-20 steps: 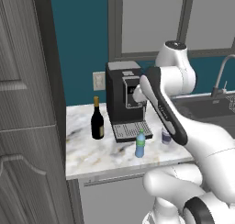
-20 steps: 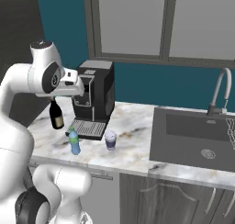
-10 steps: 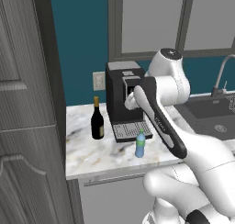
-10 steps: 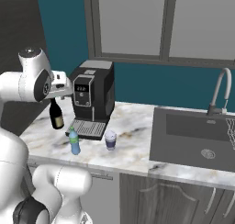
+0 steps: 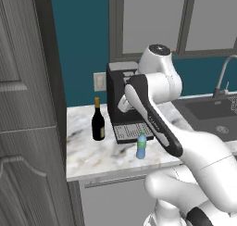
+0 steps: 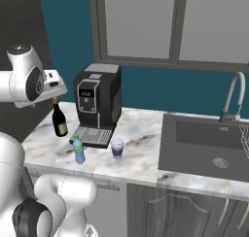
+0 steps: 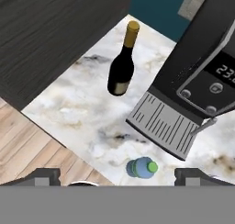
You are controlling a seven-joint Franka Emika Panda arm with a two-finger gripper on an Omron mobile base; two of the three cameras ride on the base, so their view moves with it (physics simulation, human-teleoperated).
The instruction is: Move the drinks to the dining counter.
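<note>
Three drinks stand on the marble worktop. The tall dark wine bottle [image 5: 97,123] [image 6: 59,120] [image 7: 121,67] is at the left. A small blue-green bottle [image 5: 141,146] [image 6: 79,149] [image 7: 142,167] stands near the front edge, with the white-and-purple lidded cup [image 6: 116,148] to its right. My gripper [image 7: 118,176] is open and empty, high above the worktop. It looks down on the small bottle, with the wine bottle further off. In the right base view my hand [image 6: 52,84] hangs just above the wine bottle's neck. The dining counter is out of view.
A black coffee machine [image 5: 121,100] [image 6: 98,102] [image 7: 202,81] with a ribbed drip tray [image 7: 163,124] stands behind the bottles. A dark sink [image 6: 204,143] with a faucet [image 6: 233,95] lies to the right. A tall dark cabinet [image 5: 28,104] borders the worktop's left end.
The arm has swung slightly to the left. The drinks have not moved.
</note>
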